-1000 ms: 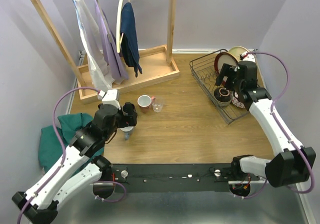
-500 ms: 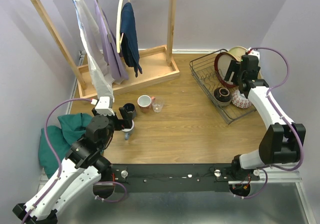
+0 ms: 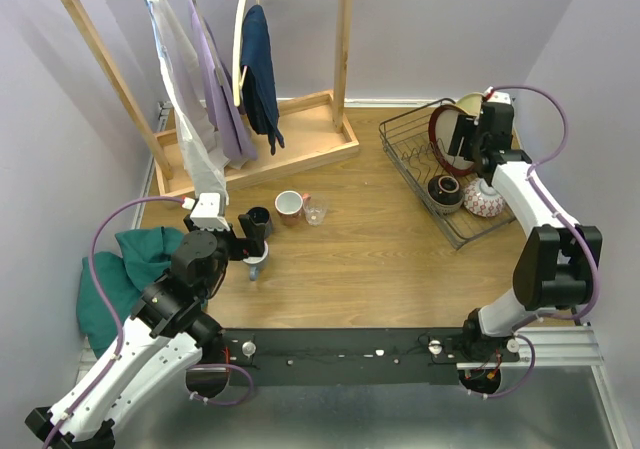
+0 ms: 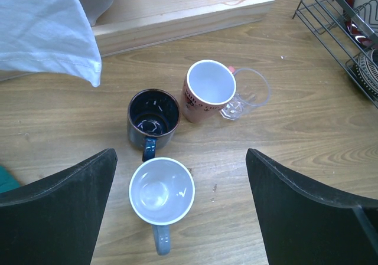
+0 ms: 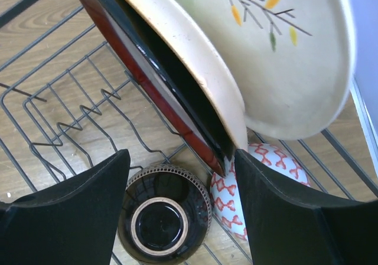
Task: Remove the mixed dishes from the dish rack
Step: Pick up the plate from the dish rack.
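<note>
The dish rack (image 3: pixel 408 159) stands at the far right. It holds the red-rimmed plate (image 3: pixel 447 129), the twig plate (image 3: pixel 472 104), a dark bowl (image 3: pixel 445 191) and a patterned bowl (image 3: pixel 484 200). My right gripper (image 3: pixel 468 147) is open above the plates. In the right wrist view its jaws (image 5: pixel 182 156) straddle the lower edge of the red-rimmed plate (image 5: pixel 150 91), with the dark bowl (image 5: pixel 162 221) and patterned bowl (image 5: pixel 263 173) below. My left gripper (image 4: pixel 180 156) is open and empty above a grey mug (image 4: pixel 161 191). A dark mug (image 4: pixel 153 114), a pink mug (image 4: pixel 208 88) and a clear glass (image 4: pixel 249 94) stand beyond it.
A wooden clothes rack (image 3: pixel 300 154) with hanging clothes stands at the far left. A teal cloth (image 3: pixel 110 269) lies at the left edge. A white garment (image 4: pixel 47 29) hangs close to the mugs. The purple wall runs just right of the dish rack.
My right gripper has moved from over the bowls toward the far end of the rack, over the plates. My left arm has barely moved, the gripper still open above the grey mug on the table.
</note>
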